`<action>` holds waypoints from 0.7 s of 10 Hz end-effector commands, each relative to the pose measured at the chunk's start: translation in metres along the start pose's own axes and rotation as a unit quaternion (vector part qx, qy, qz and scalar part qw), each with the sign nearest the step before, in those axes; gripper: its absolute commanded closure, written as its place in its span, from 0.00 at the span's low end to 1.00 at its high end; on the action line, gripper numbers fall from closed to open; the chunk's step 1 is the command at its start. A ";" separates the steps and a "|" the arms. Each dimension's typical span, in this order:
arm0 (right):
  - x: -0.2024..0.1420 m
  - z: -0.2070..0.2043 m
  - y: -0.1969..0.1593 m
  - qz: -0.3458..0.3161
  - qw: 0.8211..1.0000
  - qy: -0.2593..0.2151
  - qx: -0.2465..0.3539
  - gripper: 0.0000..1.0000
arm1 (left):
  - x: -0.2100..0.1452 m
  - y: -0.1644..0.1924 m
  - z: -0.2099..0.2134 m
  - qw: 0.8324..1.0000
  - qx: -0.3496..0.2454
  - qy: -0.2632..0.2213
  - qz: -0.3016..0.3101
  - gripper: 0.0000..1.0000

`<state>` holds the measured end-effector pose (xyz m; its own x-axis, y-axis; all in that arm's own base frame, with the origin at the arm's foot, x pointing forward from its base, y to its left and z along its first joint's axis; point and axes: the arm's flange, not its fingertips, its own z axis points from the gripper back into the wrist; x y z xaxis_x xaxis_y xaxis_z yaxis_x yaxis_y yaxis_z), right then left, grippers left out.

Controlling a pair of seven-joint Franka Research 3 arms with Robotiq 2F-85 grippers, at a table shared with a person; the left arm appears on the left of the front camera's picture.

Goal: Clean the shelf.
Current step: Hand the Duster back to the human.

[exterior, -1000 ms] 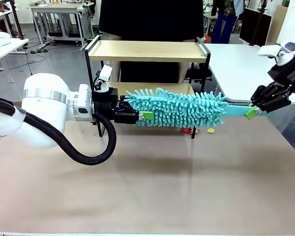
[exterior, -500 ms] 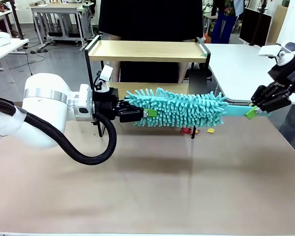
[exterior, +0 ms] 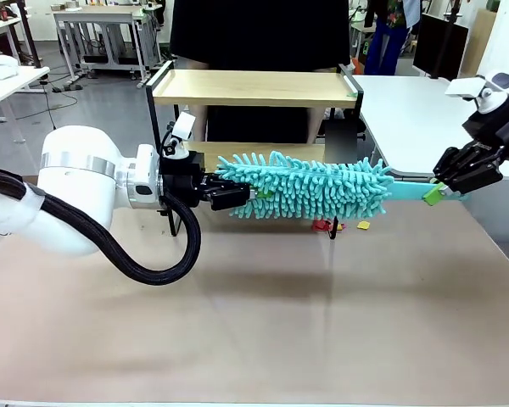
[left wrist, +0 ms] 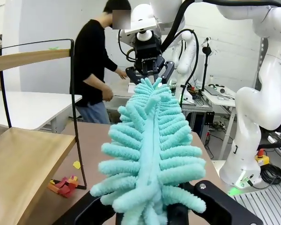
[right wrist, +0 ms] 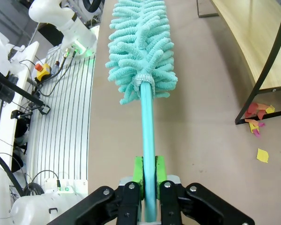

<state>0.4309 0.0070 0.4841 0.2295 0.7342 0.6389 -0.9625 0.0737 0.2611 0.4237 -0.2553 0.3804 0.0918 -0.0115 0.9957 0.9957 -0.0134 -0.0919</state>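
Note:
The shelf [exterior: 254, 87] stands at the table's far side, its two wooden boards in a black frame. In front of its lower board [exterior: 237, 153] a teal fluffy duster [exterior: 314, 186] hangs level above the table. My left gripper [exterior: 250, 194] is shut on the tip of the duster's head, its pads buried in the fluff. My right gripper [exterior: 438, 193] is shut on the duster's teal handle [right wrist: 146, 122]. In the left wrist view the duster [left wrist: 152, 140] runs away from my left gripper [left wrist: 152, 218], with the lower board [left wrist: 23, 164] at the left. The right gripper [right wrist: 148, 180] clamps the handle between green pads.
Red and yellow paper scraps [exterior: 339, 225] lie on the brown table by the shelf's right front leg [exterior: 333, 222]; the scraps [right wrist: 257, 112] also show in the right wrist view. A person in black [exterior: 254, 34] stands behind the shelf. A white table [exterior: 407, 110] adjoins at the right.
My left gripper has closed on the duster's head end, its green pads sinking into the fluff. The right gripper and the duster have stayed in place.

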 end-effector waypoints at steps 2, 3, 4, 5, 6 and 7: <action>0.005 0.001 0.002 -0.001 1.000 -0.002 0.004 0.87 | 0.003 -0.005 0.000 1.000 -0.019 0.001 0.001 1.00; 0.005 0.001 0.002 -0.001 1.000 -0.002 0.004 0.87 | 0.004 -0.006 0.002 1.000 -0.019 -0.006 0.001 1.00; 0.005 0.001 0.002 -0.001 1.000 -0.002 0.004 0.87 | 0.006 -0.007 0.007 0.998 -0.037 -0.047 0.025 1.00; 0.005 0.001 0.002 -0.001 1.000 -0.002 0.004 0.87 | 0.000 -0.001 0.000 1.000 -0.006 -0.001 0.000 1.00; 0.005 0.001 0.002 -0.001 1.000 -0.002 0.004 0.87 | 0.000 -0.001 0.000 1.000 -0.006 -0.001 0.000 1.00; 0.005 0.001 0.002 -0.001 1.000 -0.002 0.004 0.87 | 0.000 -0.001 0.000 1.000 -0.006 -0.001 0.000 1.00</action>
<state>0.4301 0.0094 0.4846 0.2259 0.7348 0.6395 -0.9623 0.0663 0.2638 0.4227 -0.2528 0.3798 0.1026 -0.0016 0.9947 0.9943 -0.0288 -0.1026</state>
